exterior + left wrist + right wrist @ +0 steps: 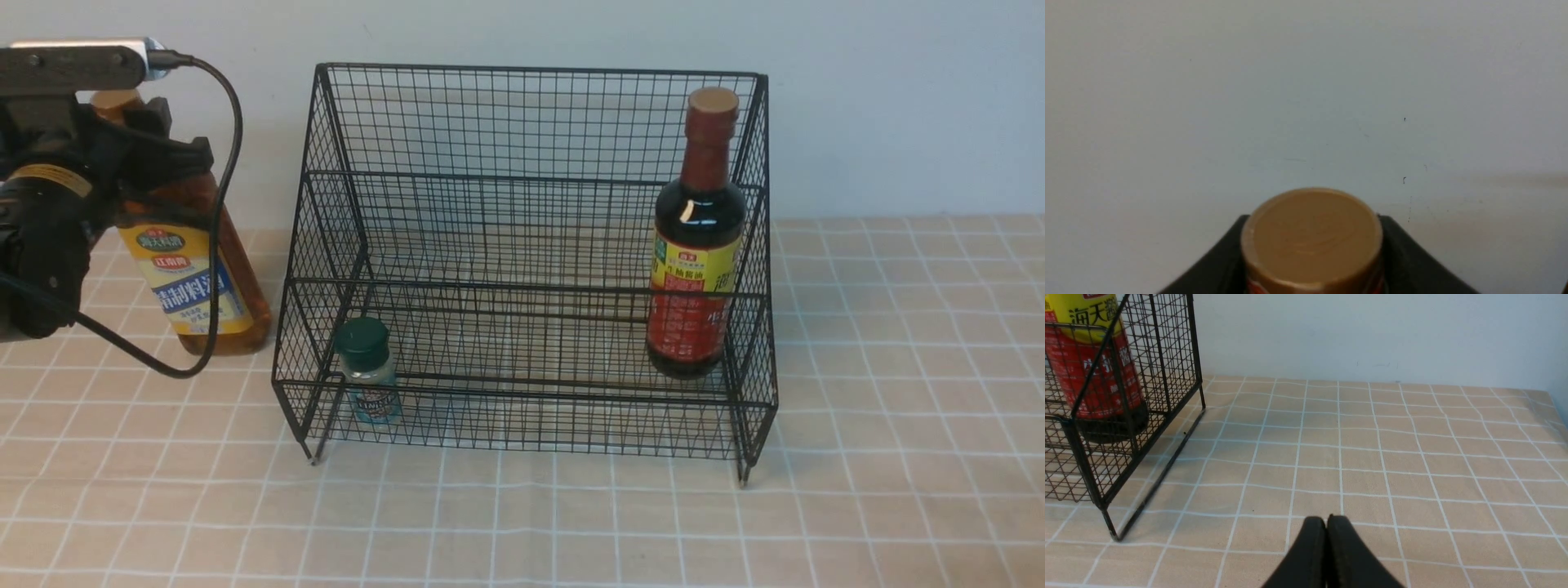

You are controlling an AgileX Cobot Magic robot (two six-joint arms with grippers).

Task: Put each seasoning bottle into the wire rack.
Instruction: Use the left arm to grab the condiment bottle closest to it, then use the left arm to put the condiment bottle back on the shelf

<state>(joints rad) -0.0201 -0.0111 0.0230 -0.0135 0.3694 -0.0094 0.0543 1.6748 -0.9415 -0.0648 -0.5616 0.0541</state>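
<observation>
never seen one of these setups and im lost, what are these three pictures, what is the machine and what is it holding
This is a two-armed robot at a table covered in a tan checked cloth. Its job is to put seasoning bottles into the black wire rack.

The front view looks forward from between the arms. The other two pictures come from cameras on each wrist.

In the rack stand a small green-capped shaker on the lower tier and a dark sauce bottle on the robot's right side. The tall amber bottle is outside, left of the rack.

The left gripper sits around that bottle's neck; its wrist camera looks down on the tan cap between the black fingers. Whether it grips firmly yet is unclear. The right gripper is shut and empty above bare cloth.
</observation>
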